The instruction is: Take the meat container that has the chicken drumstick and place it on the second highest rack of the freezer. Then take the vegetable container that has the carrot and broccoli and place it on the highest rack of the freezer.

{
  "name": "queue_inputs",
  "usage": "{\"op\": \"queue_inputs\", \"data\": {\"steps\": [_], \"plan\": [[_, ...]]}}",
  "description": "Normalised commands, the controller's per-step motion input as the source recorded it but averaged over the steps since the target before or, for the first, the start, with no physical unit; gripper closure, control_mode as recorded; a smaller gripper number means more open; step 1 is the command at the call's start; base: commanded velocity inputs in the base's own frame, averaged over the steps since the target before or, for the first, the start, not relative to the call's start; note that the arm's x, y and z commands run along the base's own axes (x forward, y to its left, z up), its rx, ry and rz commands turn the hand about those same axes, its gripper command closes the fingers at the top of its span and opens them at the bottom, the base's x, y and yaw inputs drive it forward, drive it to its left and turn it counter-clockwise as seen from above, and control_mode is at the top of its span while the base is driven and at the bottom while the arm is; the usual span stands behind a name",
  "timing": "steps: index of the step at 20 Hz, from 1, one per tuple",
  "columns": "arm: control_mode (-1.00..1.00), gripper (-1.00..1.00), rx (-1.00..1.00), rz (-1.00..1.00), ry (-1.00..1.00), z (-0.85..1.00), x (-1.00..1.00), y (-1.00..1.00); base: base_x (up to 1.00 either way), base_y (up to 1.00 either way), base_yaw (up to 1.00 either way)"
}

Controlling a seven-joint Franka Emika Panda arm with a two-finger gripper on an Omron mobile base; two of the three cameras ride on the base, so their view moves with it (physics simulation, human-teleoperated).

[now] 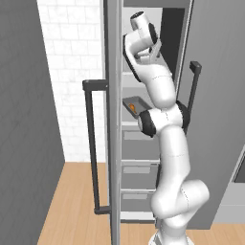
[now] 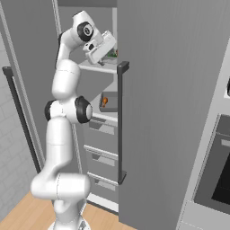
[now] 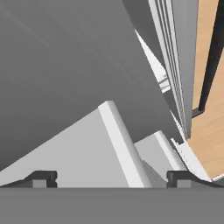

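The freezer (image 1: pixel 210 143) stands with its door open. A dark tray holding the orange-brown chicken drumstick (image 1: pixel 132 106) (image 2: pixel 105 101) rests on the second highest rack (image 2: pixel 108 115). On the highest rack (image 2: pixel 99 67) sits a dark tray with a bit of green (image 2: pixel 111 54), half hidden behind the hand; no carrot shows. My gripper (image 2: pixel 110 48) (image 1: pixel 156 51) hovers just over that top shelf, beside the tray. In the hand view the gripper (image 3: pixel 111 179) is open, with nothing between its fingertips (image 3: pixel 43 178), above a light-grey shelf (image 3: pixel 65 153).
The open freezer door (image 1: pixel 113 143) carries a long dark bar handle (image 1: pixel 93 148). A second dark handle (image 2: pixel 120 121) runs down the shut door on the right. Drawers (image 1: pixel 139 174) sit under the shelves. A black-windowed wall oven (image 2: pixel 220 175) is at the far right.
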Motion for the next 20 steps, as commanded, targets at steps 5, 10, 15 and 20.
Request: {"op": "queue_inputs", "data": {"steps": [5, 10, 15, 20], "plan": [[-1.00, -1.00, -0.01, 0.01, -0.13, -1.00, -1.00, -0.56, 0.00, 0.00, 0.00], [-1.00, -1.00, -0.05, 0.00, -0.11, -1.00, -1.00, -0.37, 0.00, 0.00, 0.00], [-1.00, -1.00, -0.06, 0.11, -0.38, -0.34, -1.00, 0.16, 0.00, 0.00, 0.00], [-1.00, -1.00, -0.03, 0.18, -0.49, -0.05, -1.00, 0.09, 0.00, 0.00, 0.00]]}}
